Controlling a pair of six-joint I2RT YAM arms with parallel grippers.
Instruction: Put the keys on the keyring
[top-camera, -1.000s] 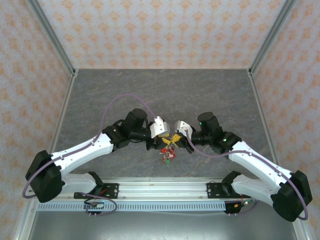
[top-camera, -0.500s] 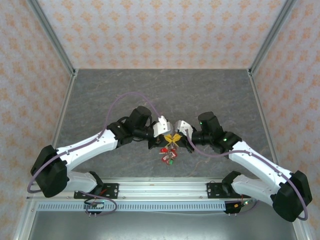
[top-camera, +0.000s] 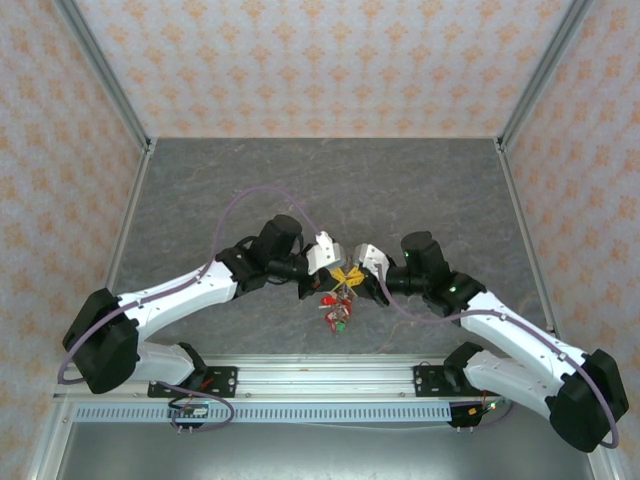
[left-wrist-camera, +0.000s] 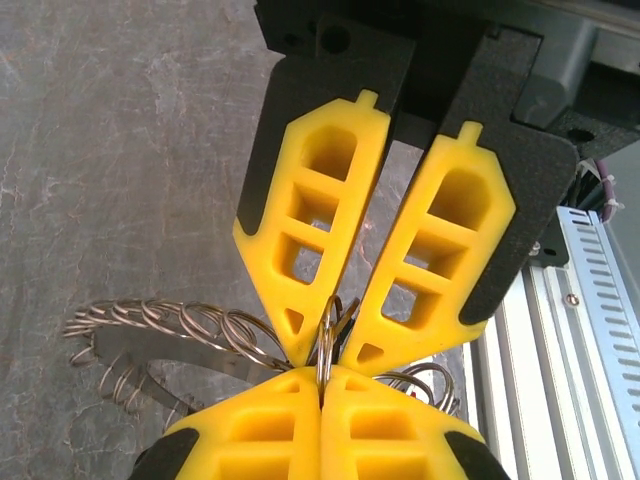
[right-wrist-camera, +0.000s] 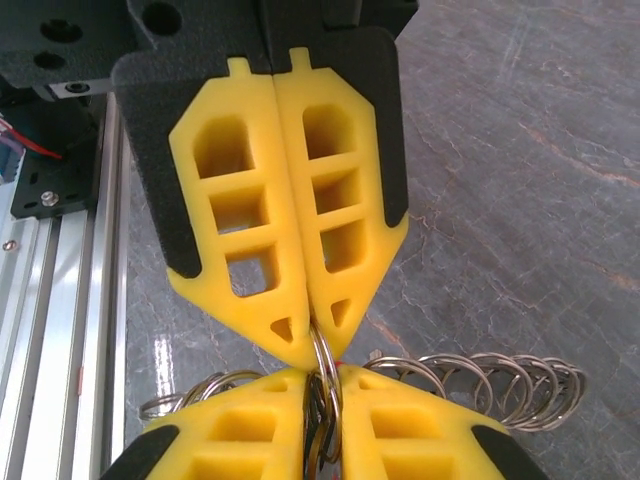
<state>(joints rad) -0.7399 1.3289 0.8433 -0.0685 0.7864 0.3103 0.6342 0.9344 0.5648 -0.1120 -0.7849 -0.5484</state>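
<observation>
Meeting tip to tip, the left gripper (left-wrist-camera: 321, 375) is clamped tight on a thin loop at the edge of the keyring (left-wrist-camera: 170, 345), and the right gripper (left-wrist-camera: 330, 348) is slightly open around the same loops in a narrow V. Wire loops fan out beside the fingertips, and red-tagged keys (top-camera: 333, 303) dangle just beneath. Most keys look threaded already, I'd say, but whether this one is through I cannot tell.

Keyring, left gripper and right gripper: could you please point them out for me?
keyring (left-wrist-camera: 160, 350), left wrist view, its metal band.
left gripper (left-wrist-camera: 320, 374), left wrist view, between the fingertips.
right gripper (right-wrist-camera: 322, 374), right wrist view, between the fingertips.
</observation>
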